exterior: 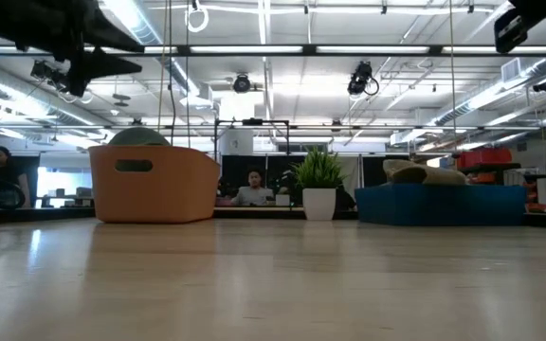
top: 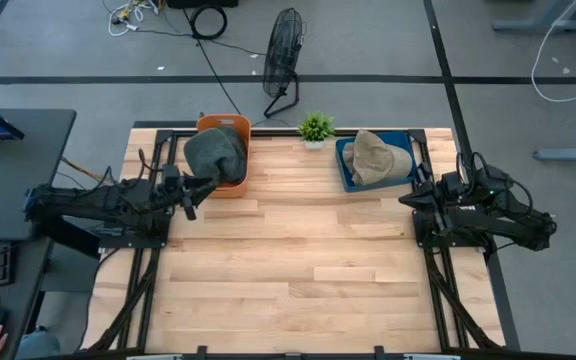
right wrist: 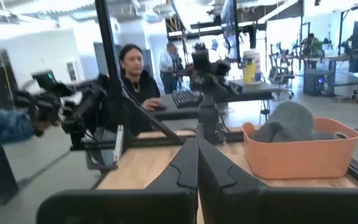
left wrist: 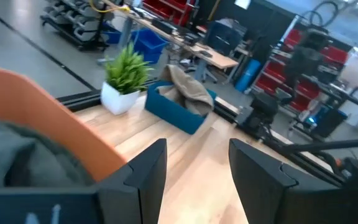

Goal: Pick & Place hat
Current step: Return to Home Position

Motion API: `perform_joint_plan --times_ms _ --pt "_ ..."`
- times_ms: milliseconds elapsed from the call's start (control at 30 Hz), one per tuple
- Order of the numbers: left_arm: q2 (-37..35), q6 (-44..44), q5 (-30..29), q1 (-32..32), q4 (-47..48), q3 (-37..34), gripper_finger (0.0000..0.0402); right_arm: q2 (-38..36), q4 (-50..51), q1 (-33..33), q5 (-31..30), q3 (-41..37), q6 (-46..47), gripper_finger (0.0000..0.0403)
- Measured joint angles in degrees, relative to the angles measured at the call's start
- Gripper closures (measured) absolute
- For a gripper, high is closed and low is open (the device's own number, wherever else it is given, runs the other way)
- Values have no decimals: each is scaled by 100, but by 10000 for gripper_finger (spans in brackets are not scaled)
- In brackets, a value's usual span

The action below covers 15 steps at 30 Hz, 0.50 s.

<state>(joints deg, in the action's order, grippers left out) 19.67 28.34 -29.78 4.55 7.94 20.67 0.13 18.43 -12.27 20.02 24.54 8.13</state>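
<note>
A grey-green hat [top: 216, 152] lies in the orange bin [top: 230, 186] at the table's far left; it also shows in the right wrist view [right wrist: 291, 121] and the left wrist view [left wrist: 17, 158]. A tan hat [top: 376, 157] lies in the blue bin [top: 346, 172] at the far right, also in the left wrist view [left wrist: 188, 90]. My left gripper [top: 206, 185] is open and empty, raised beside the orange bin's near edge. My right gripper [top: 408, 200] is shut and empty, raised just near of the blue bin.
A small potted plant [top: 315, 128] stands at the far edge between the two bins. The wooden table [top: 298, 270] stretches bare from the bins toward the near edge. People sit beyond the table in the room [right wrist: 134, 71].
</note>
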Motion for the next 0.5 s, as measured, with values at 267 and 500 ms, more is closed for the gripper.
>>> perform_joint_plan --times_ms 267,500 --pt "-812 -148 179 -309 16 -390 225 -11 -170 -1 295 -112 -173 403" --pt "-1433 -398 209 -369 462 -429 225 -12 -72 -2 298 -114 -562 403"
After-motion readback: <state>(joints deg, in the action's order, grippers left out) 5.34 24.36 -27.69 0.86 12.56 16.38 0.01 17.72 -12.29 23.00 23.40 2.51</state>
